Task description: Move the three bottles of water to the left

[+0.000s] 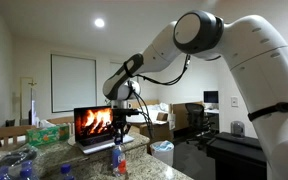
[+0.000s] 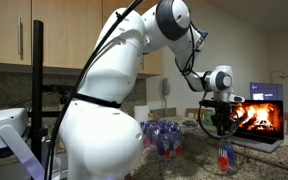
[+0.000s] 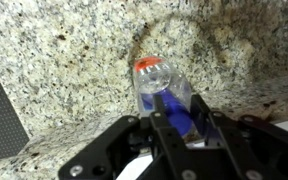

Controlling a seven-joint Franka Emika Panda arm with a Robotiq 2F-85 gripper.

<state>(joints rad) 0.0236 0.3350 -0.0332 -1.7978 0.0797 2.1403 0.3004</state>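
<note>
in the wrist view the gripper has its jaws partly open over one bottle of water at frame centre, cap pointing up-frame over the granite counter. in an exterior view it is upright at lower centre, before the laptop.

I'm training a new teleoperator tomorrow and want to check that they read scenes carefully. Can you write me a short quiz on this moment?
1. True or false: the gripper is shut on a water bottle.
2. In an exterior view, what does the laptop screen show? A) a burning fire B) a spreadsheet C) a blank white page
3. In the wrist view, what kind of surface lies beneath the bottle?

Key
1. False: the bottle sits below the partly open fingers.
2. A.
3. A speckled stone countertop.
</note>
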